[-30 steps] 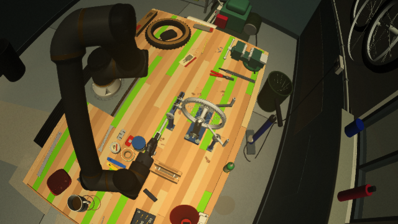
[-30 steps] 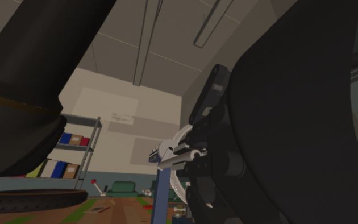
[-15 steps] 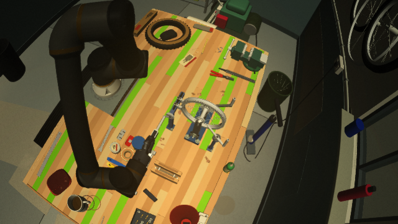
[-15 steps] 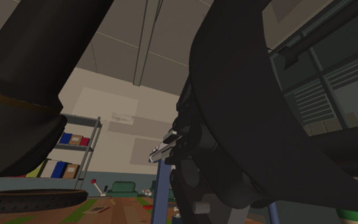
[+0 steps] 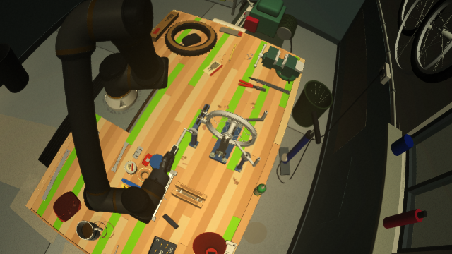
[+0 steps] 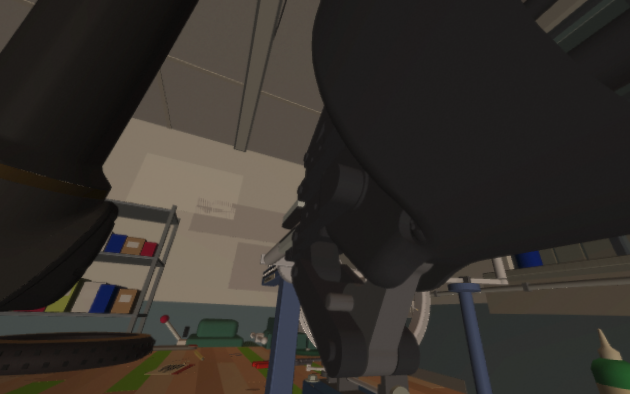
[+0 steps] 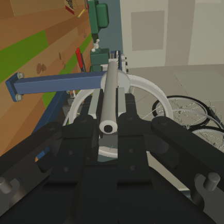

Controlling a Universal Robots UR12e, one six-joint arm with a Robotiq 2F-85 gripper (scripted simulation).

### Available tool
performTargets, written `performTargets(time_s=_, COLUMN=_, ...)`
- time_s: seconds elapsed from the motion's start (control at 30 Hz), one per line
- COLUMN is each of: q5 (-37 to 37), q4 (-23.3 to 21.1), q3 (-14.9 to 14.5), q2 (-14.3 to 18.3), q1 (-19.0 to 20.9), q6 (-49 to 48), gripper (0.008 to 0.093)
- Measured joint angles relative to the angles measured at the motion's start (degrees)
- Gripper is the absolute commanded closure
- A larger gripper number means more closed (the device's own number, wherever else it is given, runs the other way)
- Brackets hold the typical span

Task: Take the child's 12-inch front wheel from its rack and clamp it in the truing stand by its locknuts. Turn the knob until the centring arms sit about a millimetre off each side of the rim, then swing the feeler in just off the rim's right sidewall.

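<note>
Mid-bench, the small silver wheel (image 5: pixel 231 127) sits clamped in the blue truing stand (image 5: pixel 220 150). Its rim (image 7: pixel 144 85) shows behind the stand's blue upright (image 7: pixel 56 82) in the wrist camera. A grey handle rod (image 7: pixel 109 95) runs out from the stand's knob (image 7: pixel 114 80) on the left side. My gripper (image 7: pixel 108 121) is closed around the free end of this rod, low over the bench left of the stand (image 5: pixel 173 151). In the second side camera the arm hides most of the stand, and the rod tip (image 6: pixel 277 250) pokes out beside the gripper (image 6: pixel 305 245).
A tin cup (image 5: pixel 86 230) stands at the bench's near corner, with a red pad (image 5: pixel 67 206) beside it. Small parts (image 5: pixel 141 165) and a spoke tray (image 5: pixel 189 194) lie by my wrist. A tyre (image 5: pixel 190 38) and a green vise (image 5: pixel 282 62) occupy the far end.
</note>
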Motion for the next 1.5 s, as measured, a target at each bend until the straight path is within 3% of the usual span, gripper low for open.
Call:
performTargets(time_s=1.2, q5=0.00, q4=0.28, q3=-0.06, q2=-0.19, q1=0.01, q6=0.00, gripper=0.0934)
performTargets(time_s=1.5, q5=0.00, q4=0.29, q3=-0.05, q2=-0.19, q1=0.01, q6=0.00, gripper=0.0769)
